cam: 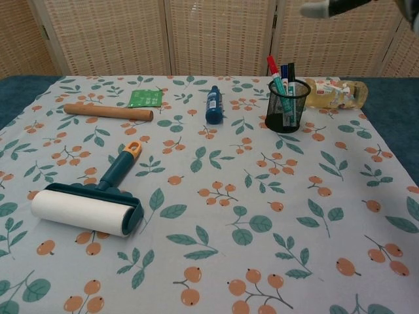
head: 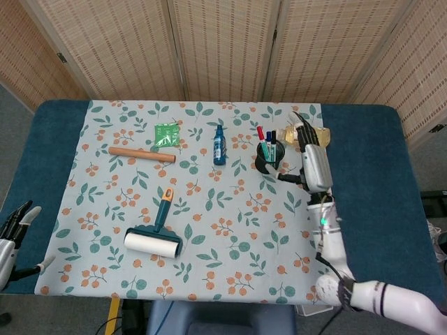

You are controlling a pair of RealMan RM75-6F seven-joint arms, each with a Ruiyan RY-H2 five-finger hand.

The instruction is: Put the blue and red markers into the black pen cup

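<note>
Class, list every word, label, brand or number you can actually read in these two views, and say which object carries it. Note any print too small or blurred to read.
No text can be read in either view.
green packet: pale print, too blurred to read.
blue bottle: label too small to read.
clear bottle lying behind the black pen cup: red-and-yellow label, blurred.
markers in the cup: barrel print too small.
</note>
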